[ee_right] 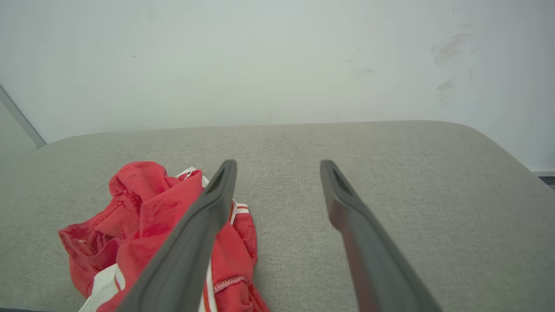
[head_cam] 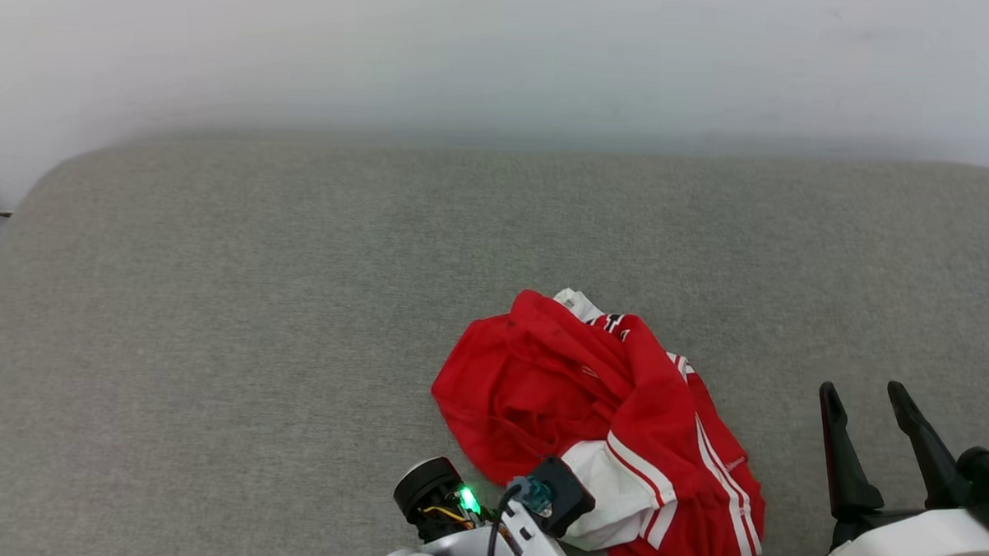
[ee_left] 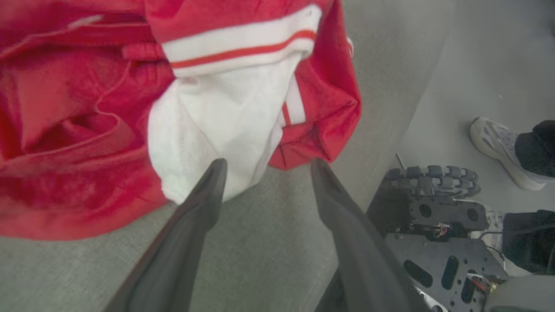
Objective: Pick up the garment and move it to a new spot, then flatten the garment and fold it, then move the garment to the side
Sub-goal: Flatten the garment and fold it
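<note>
The garment [head_cam: 573,396] lies crumpled in a heap on the grey cloth-covered table [head_cam: 214,301], close to its near edge, red body bunched up and one white sleeve [ee_left: 225,117] turned outward. The left hand [ee_left: 267,164] hovers with its fingers apart just at that sleeve's hem, holding nothing. The right hand [head_cam: 862,390] is also spread and empty, off to the garment's right and clear of it

The likely trouble is a shallow bite. If the left hand closes on the sleeve's thin edge alone, the cloth may slip free on the lift, or the rest of the heap may trail and drag off the near edge towards the robot base [ee_left: 433,216]. A person's shoe [ee_left: 498,147] stands near there
</note>
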{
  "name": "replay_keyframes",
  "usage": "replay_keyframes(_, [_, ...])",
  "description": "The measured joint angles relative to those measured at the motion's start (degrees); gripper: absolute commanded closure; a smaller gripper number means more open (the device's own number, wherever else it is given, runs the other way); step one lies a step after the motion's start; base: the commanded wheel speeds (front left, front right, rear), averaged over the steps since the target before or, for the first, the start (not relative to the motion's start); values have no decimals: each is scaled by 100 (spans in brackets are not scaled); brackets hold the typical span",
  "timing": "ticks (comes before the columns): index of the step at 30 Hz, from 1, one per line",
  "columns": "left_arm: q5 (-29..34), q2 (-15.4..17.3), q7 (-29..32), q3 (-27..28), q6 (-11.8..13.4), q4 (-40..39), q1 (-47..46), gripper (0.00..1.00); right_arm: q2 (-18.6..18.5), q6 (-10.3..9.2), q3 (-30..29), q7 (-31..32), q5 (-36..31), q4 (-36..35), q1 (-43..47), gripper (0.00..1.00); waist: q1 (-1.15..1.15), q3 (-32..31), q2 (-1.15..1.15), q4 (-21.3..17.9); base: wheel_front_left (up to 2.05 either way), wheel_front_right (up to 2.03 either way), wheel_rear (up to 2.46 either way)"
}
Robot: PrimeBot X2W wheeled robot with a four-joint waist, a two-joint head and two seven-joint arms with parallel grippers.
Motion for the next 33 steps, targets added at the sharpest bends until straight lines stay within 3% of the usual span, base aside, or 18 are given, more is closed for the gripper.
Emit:
replay_keyframes(4, [77, -36, 275, -261, -87, 498, -299, 0, 1, 0, 53, -45, -35, 26, -95, 0, 0, 157, 0, -127, 0, 0, 0])
replay_keyframes(9, [146, -162, 203, -382, -120, 938, -633, 0, 0, 0, 57, -119, -13, 85, -203, 0, 0, 319, 0, -292, 0, 0, 0])
replay_keyframes(10, [122, -188, 202, -394, -122, 1018, -669, 5, 0, 0, 57, -132, 3, 107, -203, 0, 0, 345, 0, -319, 0, 0, 0])
replay_keyframes(11, [99, -201, 181, -425, -135, 1082, -695, 62, 0, 0, 52, -148, 18, 129, -203, 0, 0, 369, 0, -340, 0, 0, 0])
replay_keyframes(12, [92, -213, 155, -450, -136, 1129, -719, 100, 0, 0, 46, -175, 24, 152, -204, 0, 0, 391, 0, -357, 0, 0, 0])
replay_keyframes(16, [54, -235, 22, -510, -153, 1200, -850, 100, 0, 0, 25, -247, 64, 240, -211, 0, 0, 425, 0, -363, 0, 0, 0])
replay_keyframes(21, [157, 20, -177, -355, -1, 951, -937, 100, 1, 0, -112, -312, 99, 328, -231, 0, 0, 354, 0, -254, 0, 0, 0])
replay_keyframes(26, [358, 581, -345, 10, 481, 332, -988, 100, 1, 0, -169, -346, 124, 379, -231, 0, 0, 244, 0, -84, 0, 0, 0])
replay_keyframes(33, [522, 1661, -341, 667, 1265, -569, -882, 100, 1, 0, -267, -369, 155, 410, -227, 0, 0, 115, 0, 162, 0, 0, 0])
